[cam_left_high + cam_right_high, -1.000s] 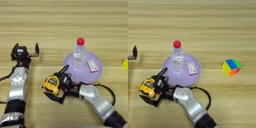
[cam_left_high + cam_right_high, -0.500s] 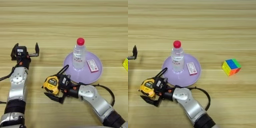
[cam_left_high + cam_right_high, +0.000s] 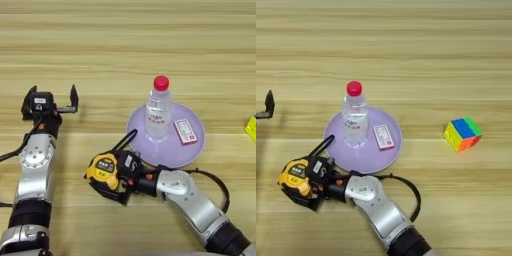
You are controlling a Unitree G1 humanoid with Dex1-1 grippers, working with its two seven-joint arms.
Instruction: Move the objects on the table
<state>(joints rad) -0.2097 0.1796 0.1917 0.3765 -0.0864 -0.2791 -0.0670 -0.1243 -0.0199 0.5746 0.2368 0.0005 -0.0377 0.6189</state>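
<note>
Your right pincer [image 3: 119,176] gripped tape measure [image 3: 102,169], leaving its yellow face mostly in view; left pincer [image 3: 50,101] spread, idle. Cube [image 3: 462,134] whole only in right eye view.

You get bright, even light w/ a warm tint on the table [image 3: 125,45]. Shadows are soft and small: a faint one by the cube [image 3: 462,134], a darker one under the tape measure [image 3: 102,170]. The bottle [image 3: 158,115] shows little white shiny spots, and light goes thru it onto the plate [image 3: 192,152]. Pics look a bit soft, esp. the label on the small card [image 3: 383,137], too blurry to read.
</note>
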